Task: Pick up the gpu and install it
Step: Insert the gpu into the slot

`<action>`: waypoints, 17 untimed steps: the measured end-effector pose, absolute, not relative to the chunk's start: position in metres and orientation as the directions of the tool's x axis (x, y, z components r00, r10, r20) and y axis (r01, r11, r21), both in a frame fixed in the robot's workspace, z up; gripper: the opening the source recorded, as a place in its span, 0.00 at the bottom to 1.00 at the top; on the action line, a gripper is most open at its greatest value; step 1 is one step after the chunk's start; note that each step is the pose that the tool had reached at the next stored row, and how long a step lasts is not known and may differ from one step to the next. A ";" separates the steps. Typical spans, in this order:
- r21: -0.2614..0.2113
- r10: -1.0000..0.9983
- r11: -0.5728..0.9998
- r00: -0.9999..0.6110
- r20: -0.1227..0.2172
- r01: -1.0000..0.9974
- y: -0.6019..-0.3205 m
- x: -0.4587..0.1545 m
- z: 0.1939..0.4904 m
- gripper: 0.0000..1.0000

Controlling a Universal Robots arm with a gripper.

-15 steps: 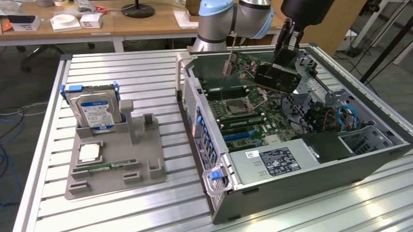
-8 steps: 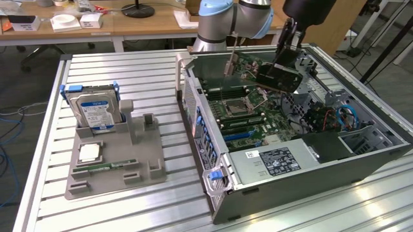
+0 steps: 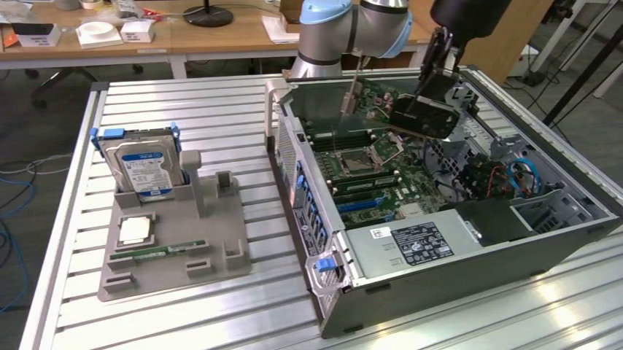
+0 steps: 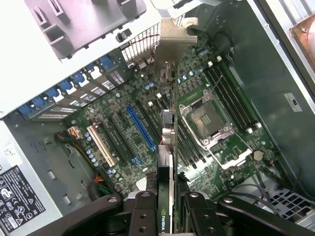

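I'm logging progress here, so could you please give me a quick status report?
Gripper jaws shut on gpu. Held above motherboard inside open case, not seated. Blue slot looks free.

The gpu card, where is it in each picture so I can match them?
Exterior view: the gpu hangs above the open computer case, toward the exterior view's right.
Wrist view: the gpu is edge-on in the gripper, over the motherboard.
Shared landmark: the silver CPU socket.
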State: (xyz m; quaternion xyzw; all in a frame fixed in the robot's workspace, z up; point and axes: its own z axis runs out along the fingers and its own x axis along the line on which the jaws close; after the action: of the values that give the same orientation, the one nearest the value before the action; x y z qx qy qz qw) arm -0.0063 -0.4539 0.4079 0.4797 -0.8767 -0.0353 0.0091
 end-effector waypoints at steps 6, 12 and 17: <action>0.071 -0.846 0.530 -0.533 -0.018 -0.845 -0.454 -0.005 0.408 0.26; 0.071 -0.846 0.530 -0.533 -0.018 -0.845 -0.454 -0.005 0.408 0.26; 0.071 -0.848 0.528 -0.530 -0.018 -0.846 -0.454 -0.005 0.408 0.26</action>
State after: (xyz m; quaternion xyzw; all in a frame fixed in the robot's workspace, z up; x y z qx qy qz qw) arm -0.0049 -0.4539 0.4079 0.4846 -0.8740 -0.0353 0.0093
